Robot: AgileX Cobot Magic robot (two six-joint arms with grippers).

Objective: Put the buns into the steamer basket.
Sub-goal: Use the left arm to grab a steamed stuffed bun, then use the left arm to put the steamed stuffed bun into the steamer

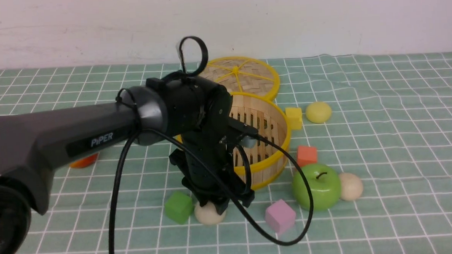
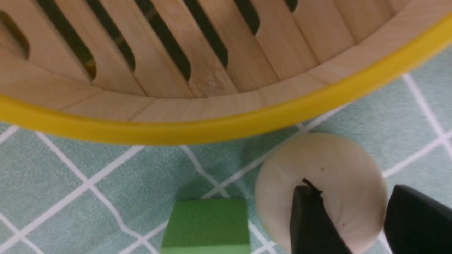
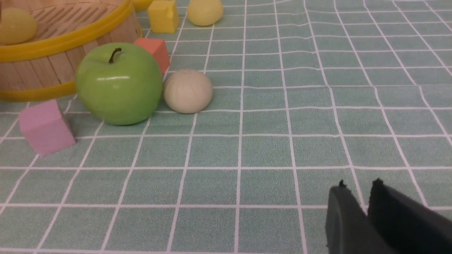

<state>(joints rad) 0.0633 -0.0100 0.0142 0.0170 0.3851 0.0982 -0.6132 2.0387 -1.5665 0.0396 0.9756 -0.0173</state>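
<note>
Reaching down over a cream bun (image 1: 209, 214), the left hand (image 1: 222, 200) stands with its jaws apart around the smooth dome — whether the pads yet press it cannot be told. Likely next: close, lift over the yellow rim of the slatted bamboo basket (image 1: 278, 138) just beside. One yellow bun (image 3: 16, 25) lies inside; one more waits on the checked cloth. The right hand (image 3: 358, 197) hangs nearly closed — empty.

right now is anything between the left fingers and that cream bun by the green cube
Nothing visible. The left gripper is right over the cream bun, fingers open above it. The green cube sits beside the bun, clear of the fingers. The steamer basket rim lies just beyond.
</note>
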